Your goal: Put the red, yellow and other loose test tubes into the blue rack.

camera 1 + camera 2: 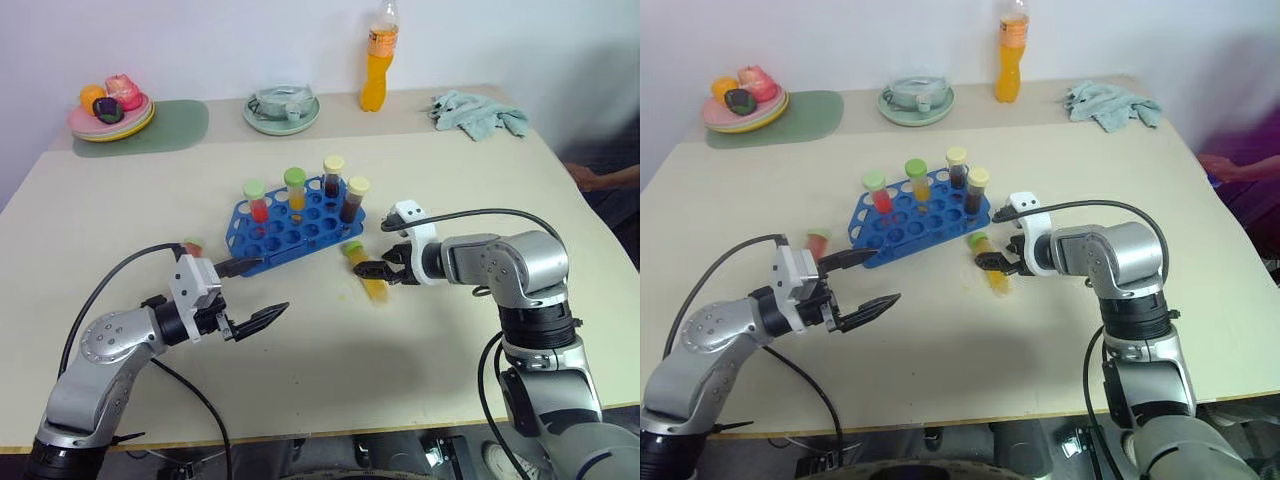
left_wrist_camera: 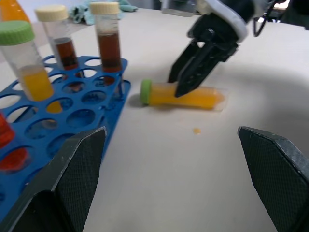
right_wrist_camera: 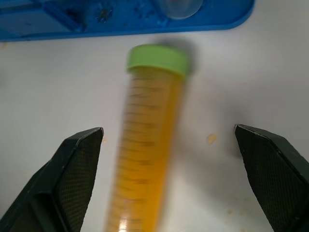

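A pale desk (image 1: 330, 330) against a white wall carried the work. On it the loose yellow tube (image 1: 366, 273) lay flat, its green cap toward the blue rack (image 1: 290, 228) at about 11 o'clock and its body running away toward 5 o'clock, cap end just beside the rack's near right corner. The right gripper (image 1: 381, 268) hung tilted down directly over the tube, fingers spread wide and empty; in the right wrist view the tube (image 3: 147, 140) ran lengthwise up between the two open fingers, somewhat nearer one finger than the other, so a straight descent and a squeeze across its width looked like the likely coming move. That arm was plainly the nearer one. The left gripper (image 1: 252, 292) stood open and empty at about 9 o'clock from the tube, well apart, pointing level past the rack's near left end. A red tube (image 1: 193, 245) lay just beside that end. Four tubes stood upright in the rack
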### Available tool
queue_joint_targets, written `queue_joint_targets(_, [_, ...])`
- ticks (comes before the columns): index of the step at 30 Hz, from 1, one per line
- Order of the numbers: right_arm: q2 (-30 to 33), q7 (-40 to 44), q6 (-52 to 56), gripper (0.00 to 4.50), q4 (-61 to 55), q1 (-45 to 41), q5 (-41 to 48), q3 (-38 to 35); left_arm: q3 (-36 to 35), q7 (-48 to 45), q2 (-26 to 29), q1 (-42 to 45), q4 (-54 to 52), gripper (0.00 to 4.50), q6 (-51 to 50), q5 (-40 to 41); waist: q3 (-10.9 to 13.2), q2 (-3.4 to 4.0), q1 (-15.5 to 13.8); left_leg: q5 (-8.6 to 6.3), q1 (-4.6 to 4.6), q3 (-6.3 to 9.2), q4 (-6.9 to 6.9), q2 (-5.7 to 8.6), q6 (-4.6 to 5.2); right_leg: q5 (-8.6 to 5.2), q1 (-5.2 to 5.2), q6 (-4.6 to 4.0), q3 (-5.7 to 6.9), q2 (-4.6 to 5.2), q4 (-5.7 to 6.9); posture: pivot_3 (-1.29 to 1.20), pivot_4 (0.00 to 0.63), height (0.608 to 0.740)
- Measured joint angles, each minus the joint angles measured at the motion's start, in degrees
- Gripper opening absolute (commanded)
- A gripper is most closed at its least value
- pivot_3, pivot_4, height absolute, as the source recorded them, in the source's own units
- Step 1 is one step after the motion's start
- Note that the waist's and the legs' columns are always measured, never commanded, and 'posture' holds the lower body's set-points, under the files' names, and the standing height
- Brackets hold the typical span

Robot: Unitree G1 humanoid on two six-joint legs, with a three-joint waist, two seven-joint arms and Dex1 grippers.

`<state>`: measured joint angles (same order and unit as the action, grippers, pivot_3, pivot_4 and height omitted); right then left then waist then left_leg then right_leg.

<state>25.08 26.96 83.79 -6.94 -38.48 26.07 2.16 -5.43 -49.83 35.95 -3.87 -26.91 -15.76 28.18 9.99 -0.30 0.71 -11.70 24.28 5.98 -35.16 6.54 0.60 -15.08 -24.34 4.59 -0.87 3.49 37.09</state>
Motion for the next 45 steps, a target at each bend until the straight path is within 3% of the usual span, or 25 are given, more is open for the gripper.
queue_joint_targets(9, [1.38,0.54,-4.32,4.44,0.98,-0.08,-0.74,4.05,-0.1,1.71,0.14,0.05,-1.21,4.5,-1.75,0.11,-0.08,-0.13,0.12,0.02,-0.16,0.0,-0.06,-0.02,-0.02,-0.04,0.15,-0.21,0.0,-0.01,0.0,0.0,0.15,0.74])
queue_joint_targets(12, [1.9,0.68,-5.43,3.59,0.99,0.03,-1.35,5.08,-0.94,2.12,0.95,0.06,-2.14,4.5,-2.85,0.8,-0.09,-0.14,0.13,0.02,-0.17,0.0,-0.06,-0.02,-0.02,-0.04,0.15,-0.21,0.0,-0.01,0.0,0.0,0.15,0.74])
queue_joint_targets(15, [2.08,0.17,-7.1,2.03,1.47,0.21,-2.95,6.0,-2.18,2.58,1.44,0.22,-2.57,4.5,-3.65,1.36,-0.09,-0.14,0.14,0.02,-0.17,0.0,-0.03,-0.02,-0.02,-0.03,0.14,-0.2,0.0,-0.01,-0.01,0.0,0.15,0.74])
queue_joint_targets(18, [1.91,-0.1,-9.5,0.83,1.7,0.25,-4.48,7.36,-2.21,2.78,1.63,0.78,-2.57,4.5,-4.28,1.72,-0.09,-0.14,0.13,0.02,-0.16,0.0,0.0,-0.02,-0.02,0.01,0.12,-0.12,0.01,-0.01,0.0,0.0,0.15,0.74])
queue_joint_targets(26, [4.0,3.11,-17.74,0.81,-1.9,4.44,-5.77,9.03,-2.24,2.36,2.08,2.27,-2.3,4.5,-5.12,1.93,-0.09,-0.16,0.12,0.02,-0.16,-0.01,-0.01,-0.03,-0.03,0.04,0.12,-0.07,0.01,-0.02,-0.01,0.0,0.15,0.74])
queue_joint_targets(32, [1.16,19.08,-35.19,0.81,-9.4,10.33,5.62,0.25,-2.38,1.74,1.41,2.39,-0.49,4.5,-4.97,2.47,-0.03,-0.11,-0.04,0.02,-0.1,-0.01,0.04,-0.03,-0.01,0.07,0.07,0.02,0.03,-0.02,-0.02,0.0,0.15,0.74])
queue_joint_targets(36, [-8.22,20.96,-47.5,0.81,-7.86,10.22,9.21,-4.77,-5.02,2.76,-2.43,1.88,2.07,4.5,-3.7,4.31,-0.04,-0.14,-0.01,0.02,-0.12,0.0,0.02,-0.04,-0.02,0.07,0.07,0.01,0.04,-0.03,0.02,0.0,0.15,0.74])
queue_joint_targets(40, [-18.09,20.52,-61.53,0.81,0.41,8.75,6.27,-3.81,-9.09,2.57,-4.0,-0.54,7.65,4.5,0.1,4.53,-0.03,-0.12,0.28,0.05,-0.17,-0.01,0.08,-0.03,-0.08,0.08,0.02,0.01,0.02,-0.05,0.07,0.0,0.15,0.74])
queue_joint_targets(45, [-26.03,20.06,-78.37,0.81,12.96,6.9,-0.47,-0.34,-11.44,2.56,-5.39,-1.48,11.66,4.5,4.12,4.44,-0.03,-0.11,-0.11,0.05,-0.18,0.0,0.05,-0.02,-0.1,0.09,-0.04,-0.01,0.03,-0.06,0.09,0.0,0.15,0.74])
